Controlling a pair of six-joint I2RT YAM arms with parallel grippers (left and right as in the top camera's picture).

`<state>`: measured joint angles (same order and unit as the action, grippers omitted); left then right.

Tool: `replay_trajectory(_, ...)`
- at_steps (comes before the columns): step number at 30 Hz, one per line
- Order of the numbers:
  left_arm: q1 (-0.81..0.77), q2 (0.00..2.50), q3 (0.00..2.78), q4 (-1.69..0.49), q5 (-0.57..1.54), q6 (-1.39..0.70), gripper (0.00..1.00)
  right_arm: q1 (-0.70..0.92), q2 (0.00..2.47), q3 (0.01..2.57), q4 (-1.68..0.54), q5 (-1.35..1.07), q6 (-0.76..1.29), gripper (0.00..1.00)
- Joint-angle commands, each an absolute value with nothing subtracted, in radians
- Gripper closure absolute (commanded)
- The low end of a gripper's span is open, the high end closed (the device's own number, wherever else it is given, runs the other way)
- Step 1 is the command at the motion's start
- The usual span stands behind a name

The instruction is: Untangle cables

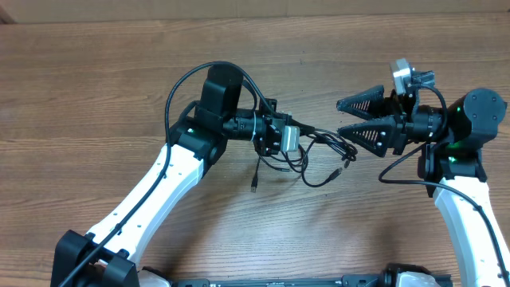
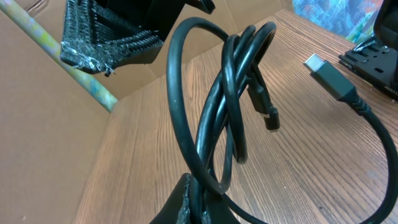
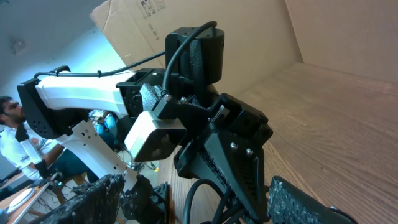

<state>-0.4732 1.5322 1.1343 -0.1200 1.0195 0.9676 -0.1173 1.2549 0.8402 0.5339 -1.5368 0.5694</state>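
Several cables (image 2: pixel 227 93) pinched in left jaws, beside right jaws.

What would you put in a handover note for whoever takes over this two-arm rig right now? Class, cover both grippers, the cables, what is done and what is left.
Left gripper: jaws shut on the cables, pinching the bunch.
Right gripper: jaws open, empty, facing the bunch from the right.
Cables: looped and twisted together between the two arms, plug ends loose.
Done: bunch gripped by one arm.
Left: pull every strand apart; nothing is separated yet.
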Motion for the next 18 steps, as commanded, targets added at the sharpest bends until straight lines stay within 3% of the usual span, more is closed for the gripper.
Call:
replay_trajectory(1, -0.465, 1.533, 1.147, -0.106, 1.021, 0.964, 0.96, -0.117, 1.256, 0.837, 0.533, -1.570, 0.571, 0.26)
replay_trajectory(18, -0.439, 1.533, 1.147, 0.049, 1.028, 0.862, 0.96, -0.043, 1.256, 0.824, 0.446, -1.570, 0.536, 0.37)
